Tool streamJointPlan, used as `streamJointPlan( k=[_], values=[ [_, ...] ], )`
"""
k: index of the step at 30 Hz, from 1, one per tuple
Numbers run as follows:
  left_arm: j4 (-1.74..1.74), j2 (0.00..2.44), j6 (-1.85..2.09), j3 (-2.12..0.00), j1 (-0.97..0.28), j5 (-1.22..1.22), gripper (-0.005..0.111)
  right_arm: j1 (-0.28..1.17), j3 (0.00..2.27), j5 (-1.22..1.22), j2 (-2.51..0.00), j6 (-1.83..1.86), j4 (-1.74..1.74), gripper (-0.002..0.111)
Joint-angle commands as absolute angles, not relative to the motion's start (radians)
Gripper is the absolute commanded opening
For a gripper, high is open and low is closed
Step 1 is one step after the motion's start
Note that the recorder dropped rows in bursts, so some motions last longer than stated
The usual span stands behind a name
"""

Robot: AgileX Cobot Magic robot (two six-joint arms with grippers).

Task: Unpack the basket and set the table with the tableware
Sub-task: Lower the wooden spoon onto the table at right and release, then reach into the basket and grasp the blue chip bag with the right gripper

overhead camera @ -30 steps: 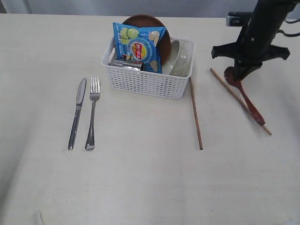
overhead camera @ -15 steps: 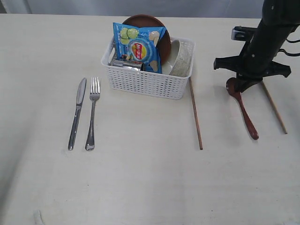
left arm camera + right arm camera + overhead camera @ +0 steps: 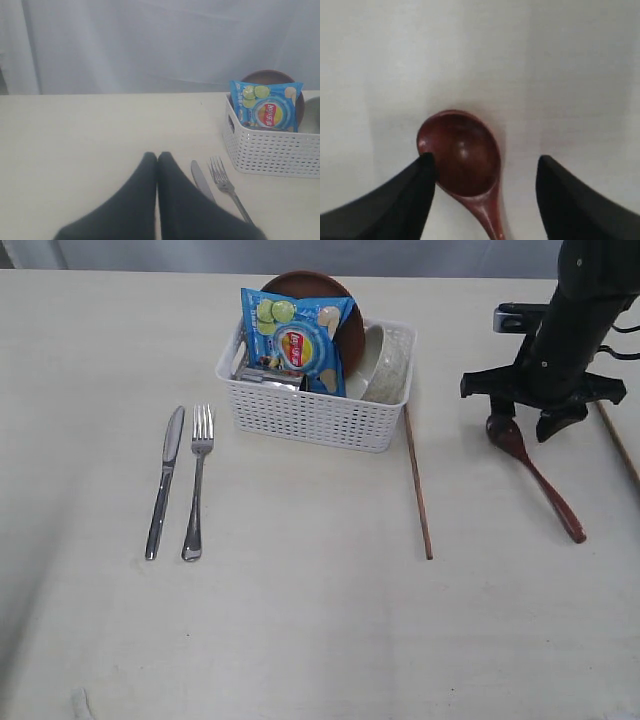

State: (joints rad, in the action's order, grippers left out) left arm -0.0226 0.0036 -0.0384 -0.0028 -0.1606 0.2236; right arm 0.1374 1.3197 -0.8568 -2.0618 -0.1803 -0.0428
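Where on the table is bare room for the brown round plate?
Bare patch: the pale tabletop between the steel fork and the wooden chopstick, bordered by the white perforated basket. Crowded on the right, around the red-brown wooden spoon and open right gripper.

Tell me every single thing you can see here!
table: one, off-white, under everything
basket: one, white, upper middle
chip bag: one, blue, in basket
plate: one, brown, behind bag
bowl: one, off-white, in basket
knife, fork: one each, steel, left of basket
chopsticks: two, wooden, one beside basket, one at right edge
spoon: one, dark red, right side
left gripper: one, black, shut
right gripper: one, black, open, straddling spoon's head
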Motion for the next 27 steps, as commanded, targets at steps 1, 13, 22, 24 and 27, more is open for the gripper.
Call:
streamJointPlan(
  k=[1,13,22,24,27],
  values=[
    [-0.03,0.0,-0.038,0.0,-0.162,0.213,0.0,0.128,1.367,-0.86,-2.021,-0.202,-0.151,0.055],
    [-0.03,0.0,-0.038,0.0,-0.162,0.213,0.0,-0.045,1.445,-0.921,-1.959,-0.215,-0.144,0.016],
    [-0.03,0.0,-0.038,0.0,-0.162,0.213,0.0,0.057,1.465,-0.827,-1.898,0.289,0.392,0.0],
    [-0.034,0.0,-0.038,0.0,-0.162,0.213,0.0,0.11,1.496,-0.825,-1.893,0.323,0.405,0.0],
    [-0.034,0.0,-0.038,0.0,-0.162,0.213,0.0,0.187,1.582,-0.856,-1.901,0.353,0.405,0.0]
  ],
)
